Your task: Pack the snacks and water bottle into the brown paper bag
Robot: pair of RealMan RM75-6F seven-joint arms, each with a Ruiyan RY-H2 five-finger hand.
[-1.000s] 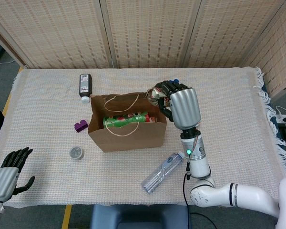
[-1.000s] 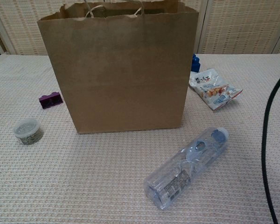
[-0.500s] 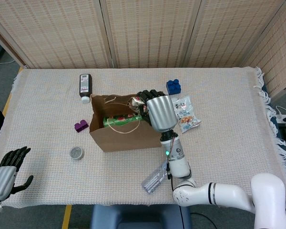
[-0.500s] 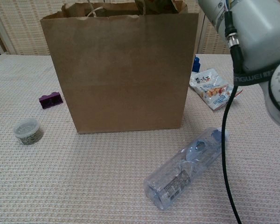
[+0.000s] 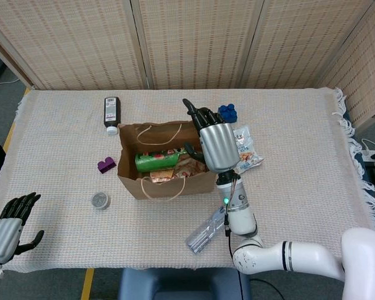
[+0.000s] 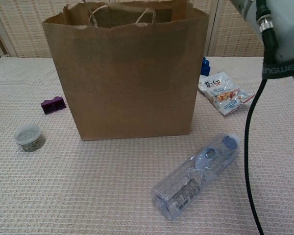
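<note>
Right hand (image 5: 216, 145) just dropped its snack into the bag (image 5: 165, 181), fingers now apart and empty above the bag's right edge. Left hand (image 5: 9, 226) idle, open. Pouch (image 5: 245, 148) right of bag, bottle (image 5: 207, 230) in front, both unpacked.

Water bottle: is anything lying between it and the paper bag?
Nothing visible does. The water bottle lies on its side on bare cloth just in front of the brown paper bag. The bag's top is open, and the right hand hovers over its right edge, holding nothing.
</note>
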